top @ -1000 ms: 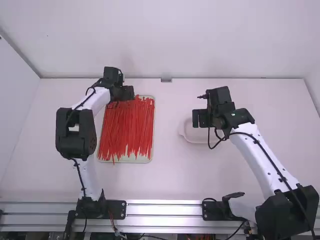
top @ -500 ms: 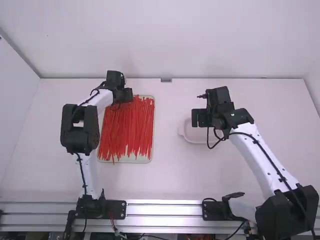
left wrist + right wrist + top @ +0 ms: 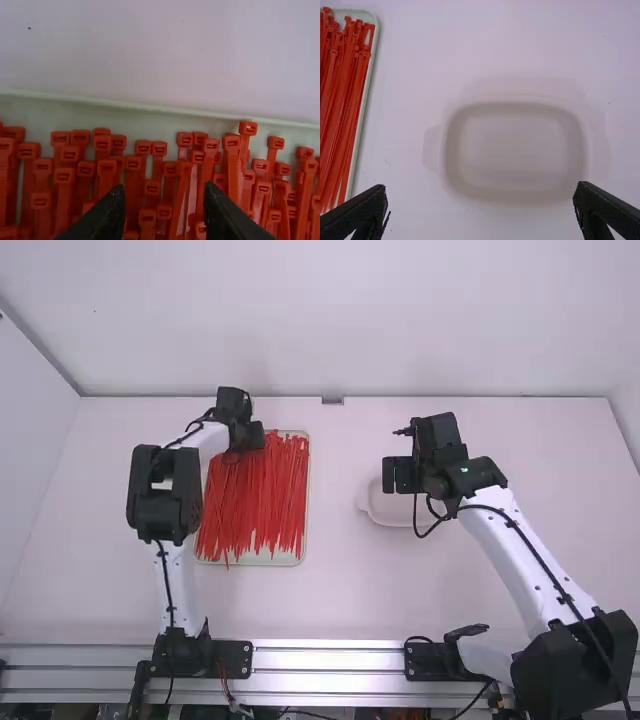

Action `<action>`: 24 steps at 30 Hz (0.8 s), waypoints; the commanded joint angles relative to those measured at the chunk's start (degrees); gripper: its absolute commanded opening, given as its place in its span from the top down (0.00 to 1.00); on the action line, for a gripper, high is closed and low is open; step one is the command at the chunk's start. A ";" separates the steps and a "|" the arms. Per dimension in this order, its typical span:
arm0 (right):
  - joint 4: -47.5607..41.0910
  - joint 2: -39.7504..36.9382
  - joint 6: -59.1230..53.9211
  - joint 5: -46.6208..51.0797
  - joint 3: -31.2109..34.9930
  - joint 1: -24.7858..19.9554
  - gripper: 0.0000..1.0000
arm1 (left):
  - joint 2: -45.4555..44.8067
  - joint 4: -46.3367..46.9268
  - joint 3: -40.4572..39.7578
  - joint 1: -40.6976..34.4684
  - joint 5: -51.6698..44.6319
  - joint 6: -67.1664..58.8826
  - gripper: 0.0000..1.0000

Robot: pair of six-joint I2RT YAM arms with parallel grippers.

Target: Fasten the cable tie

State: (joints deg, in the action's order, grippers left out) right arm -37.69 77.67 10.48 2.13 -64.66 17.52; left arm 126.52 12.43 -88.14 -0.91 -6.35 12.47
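Cable ties: a dense sheaf of bright orange-red plastic strips (image 3: 255,495) lies side by side on a tray on the left half of the table. Their square, slotted heads bunch at the far end and the thin tails run back toward the arms' bases.
Tray: pale, flat and rectangular (image 3: 305,452), with rounded corners and a low rim. The ties cover nearly all of it.
Left arm: from my remote seat I see it folded sharply, elbow raised beside the tray's left edge, wrist out at the tray's far end.
Left gripper: it hangs over the tie heads (image 3: 162,192), its black tapered fingers (image 3: 107,215) apart with several heads between the tips. I cannot tell whether they touch the ties.
Right arm: it stretches on a diagonal from its base to mid-table.
Right gripper: poised above a dish (image 3: 477,190), fingers spread wide and holding nothing.
Dish: white, shallow, smooth and oblong (image 3: 515,150), with rounded corners and a small tab handle at each end. It sits right of the tray, well apart from it.
Table: plain matte white (image 3: 330,570).
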 commanded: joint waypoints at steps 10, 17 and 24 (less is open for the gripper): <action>-0.15 0.24 0.24 0.50 -2.12 0.11 0.01 | 1.01 0.63 -1.38 -0.22 1.44 -0.26 0.72; -0.26 0.24 0.04 0.52 -2.12 0.11 0.01 | 1.01 0.57 -1.36 0.04 1.49 -0.28 0.72; -0.31 0.24 0.02 0.52 -2.12 0.11 0.01 | 1.01 0.83 -1.20 0.04 1.46 -1.75 0.75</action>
State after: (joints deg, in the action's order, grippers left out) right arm -37.82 77.67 10.39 2.15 -64.66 17.52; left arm 126.54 12.82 -88.14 -0.97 -5.30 11.92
